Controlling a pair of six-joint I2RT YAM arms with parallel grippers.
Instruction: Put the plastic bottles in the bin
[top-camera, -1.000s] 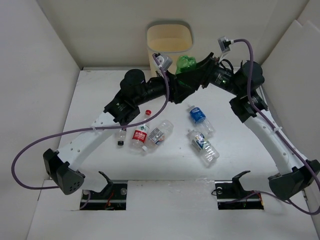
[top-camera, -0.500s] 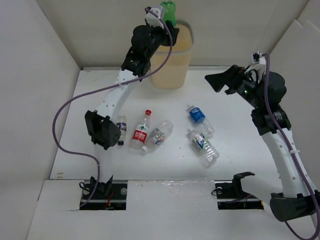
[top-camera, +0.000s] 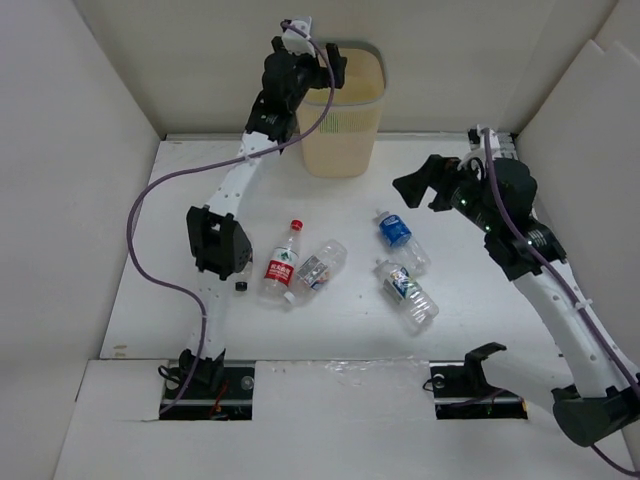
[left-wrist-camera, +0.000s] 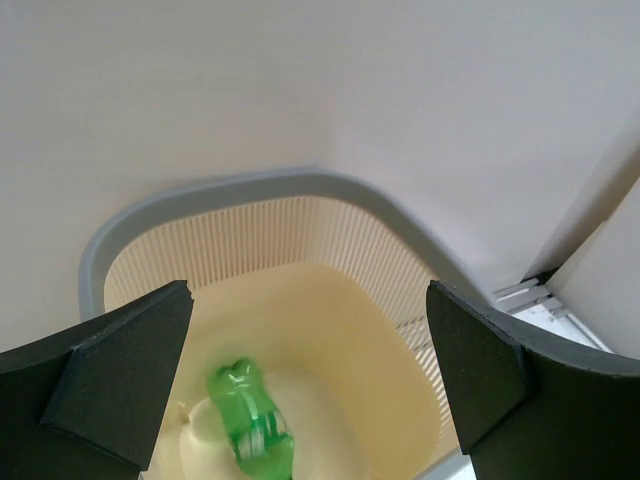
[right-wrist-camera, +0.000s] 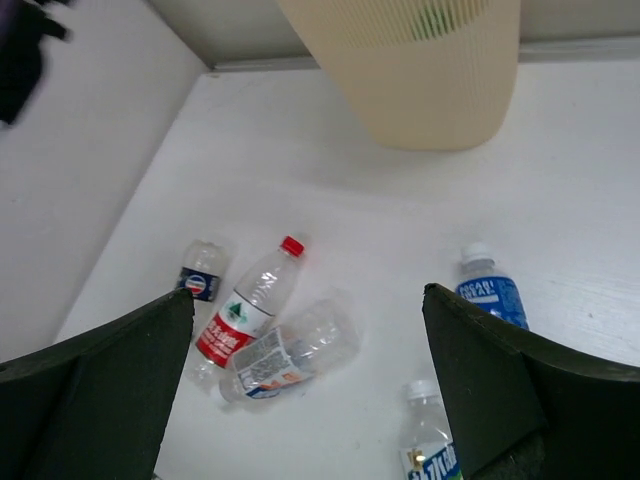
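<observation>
Left gripper (left-wrist-camera: 310, 380) over bin (left-wrist-camera: 200, 195), top centre; jaws spread, empty. Green bottle (left-wrist-camera: 250, 425) inside bin. Right gripper (right-wrist-camera: 305, 320) jaws spread too. We reckon five clear bottles (top-camera: 318, 266) left on counter (top-camera: 340, 330); next: right grabs blue-label bottle (top-camera: 395, 232).

This looks like a robotics lab test cell. A bare white counter (top-camera: 330, 330) is boxed in by plain white panel walls (top-camera: 70, 120). The left arm (top-camera: 232, 185) and right arm (top-camera: 560, 300) are bolted at its near edge, trailing loose purple cables (top-camera: 131, 225). On the counter sit plastic bottles (top-camera: 283, 265) and a bin (top-camera: 345, 140).
</observation>
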